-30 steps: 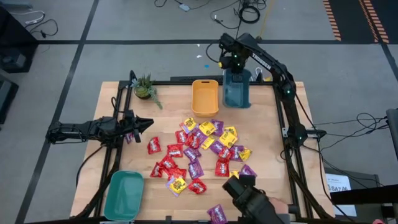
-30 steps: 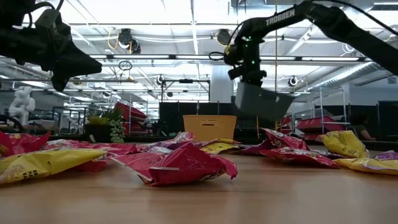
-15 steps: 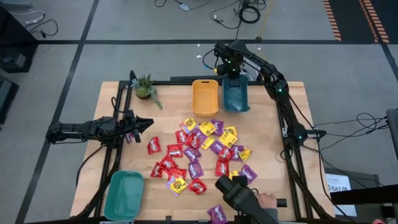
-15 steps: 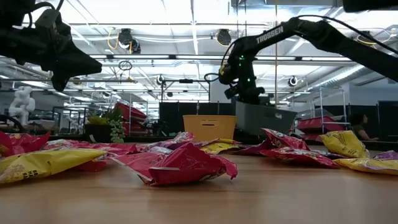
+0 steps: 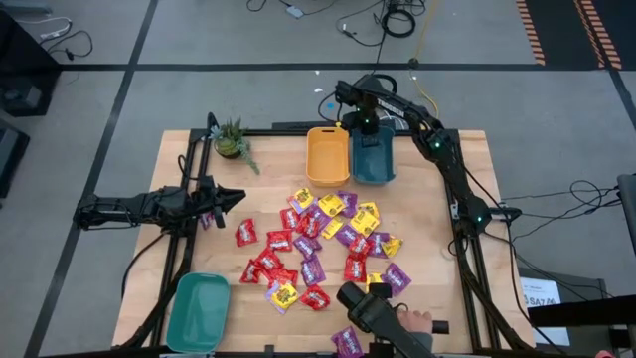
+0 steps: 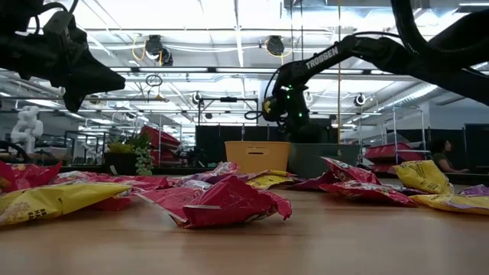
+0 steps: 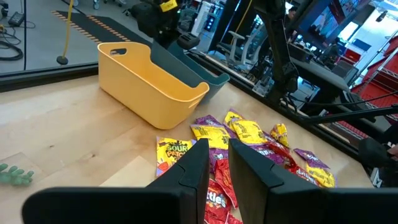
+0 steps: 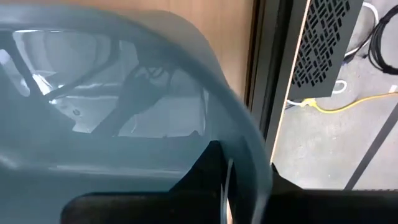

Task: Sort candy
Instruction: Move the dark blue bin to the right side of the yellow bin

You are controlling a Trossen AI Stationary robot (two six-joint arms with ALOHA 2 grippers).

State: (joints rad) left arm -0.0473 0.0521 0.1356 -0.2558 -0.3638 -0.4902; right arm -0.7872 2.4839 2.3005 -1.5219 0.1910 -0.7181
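While the right gripper pinched the teal bin's rim at top center, left gripper sat nearly closed, mid-left.

we read "trossen" in white capitals along the dark right arm in the low view. in the left wrist view a yellow candy packet near the orange bin shows "sour patch". the other packets carry print too small for us to make out.
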